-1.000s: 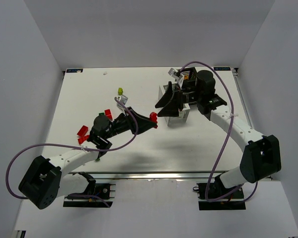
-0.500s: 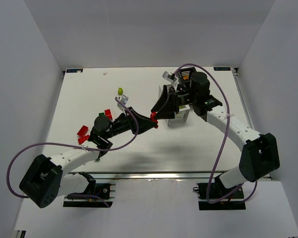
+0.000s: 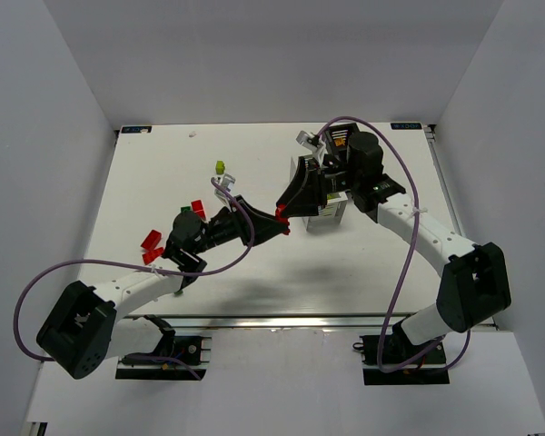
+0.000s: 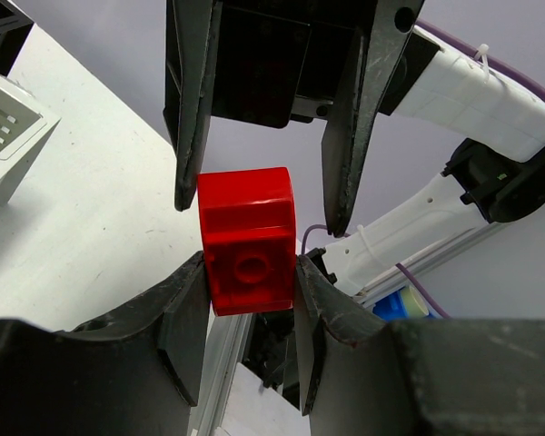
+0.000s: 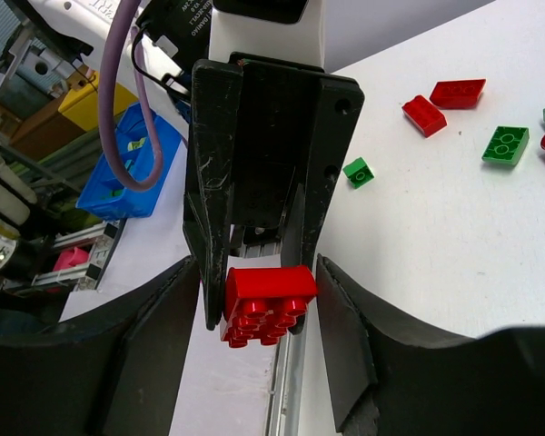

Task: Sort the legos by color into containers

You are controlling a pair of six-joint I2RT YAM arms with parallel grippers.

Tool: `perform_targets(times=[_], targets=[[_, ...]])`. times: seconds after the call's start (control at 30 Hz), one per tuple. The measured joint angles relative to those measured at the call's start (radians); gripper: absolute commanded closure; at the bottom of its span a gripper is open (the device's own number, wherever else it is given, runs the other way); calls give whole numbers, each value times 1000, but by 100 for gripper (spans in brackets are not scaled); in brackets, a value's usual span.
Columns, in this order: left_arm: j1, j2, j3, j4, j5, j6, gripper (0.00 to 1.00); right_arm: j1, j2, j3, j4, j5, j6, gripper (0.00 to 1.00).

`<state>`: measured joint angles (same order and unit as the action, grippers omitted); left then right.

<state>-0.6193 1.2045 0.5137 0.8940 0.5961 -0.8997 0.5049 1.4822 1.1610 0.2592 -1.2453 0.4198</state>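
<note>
One glossy, studded red brick (image 4: 247, 238) is clamped in the left gripper (image 4: 250, 275). The right gripper (image 5: 256, 286) straddles it, jaws apart. At least two other reds (image 5: 424, 113) and two greens (image 5: 506, 145) lie on the table (image 5: 454, 236).

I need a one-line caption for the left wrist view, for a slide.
Left gripper holds a small red plastic brick up between the open fingers of the right gripper.
</note>
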Motion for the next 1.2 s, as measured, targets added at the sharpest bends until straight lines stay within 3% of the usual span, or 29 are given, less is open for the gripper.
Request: perform_targets(times=[0.33, 0.57, 0.73, 0.77, 0.97, 1.2], targets=[[0, 0, 0, 4, 0, 0, 95, 0, 6, -8, 6, -1, 0, 48], [0, 2, 0, 4, 7, 0, 91, 0, 7, -26, 6, -7, 8, 63], [0, 2, 2, -3, 8, 0, 66, -1, 7, -28, 7, -8, 14, 74], [0, 2, 3, -6, 8, 1, 58, -1, 7, -29, 8, -8, 16, 77], [-2, -3, 15, -48, -8, 5, 44, -5, 7, -31, 18, -7, 18, 88], [-5, -25, 26, -165, -67, 30, 36, -26, 7, -29, -13, 11, -40, 96]])
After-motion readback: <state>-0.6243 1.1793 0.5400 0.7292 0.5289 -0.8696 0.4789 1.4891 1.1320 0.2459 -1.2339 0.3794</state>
